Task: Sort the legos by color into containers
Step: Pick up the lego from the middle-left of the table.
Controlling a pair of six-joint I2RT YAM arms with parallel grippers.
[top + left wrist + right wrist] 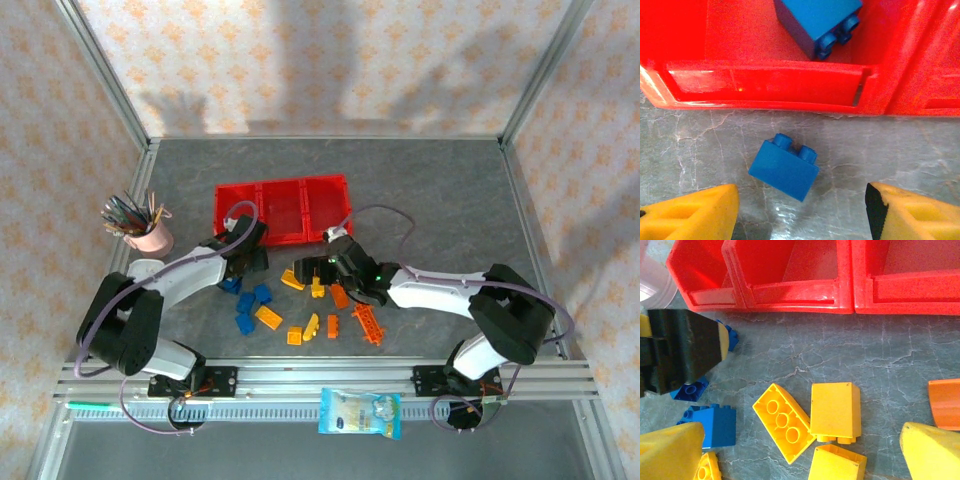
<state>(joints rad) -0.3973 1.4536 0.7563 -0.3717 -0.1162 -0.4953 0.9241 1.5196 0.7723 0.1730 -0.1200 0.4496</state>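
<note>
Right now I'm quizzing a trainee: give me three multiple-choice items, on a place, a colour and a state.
1. Against the bright red plastic tray, the small blue plastic brick under the left claw lies: A inside; B outside, on the grey table; C on its rim.
2. Plastic bricks centred under the right claw are: A green; B white; C yellow.
3. The left claw is: A open; B shut on a brick; C shut, empty.
B, it sits before the tray wall; C, yellow blocks lie there; A, fingers wide apart.

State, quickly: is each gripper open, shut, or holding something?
Left gripper: open, holding nothing, a blue brick lying before it.
Right gripper: open, holding nothing.
</note>
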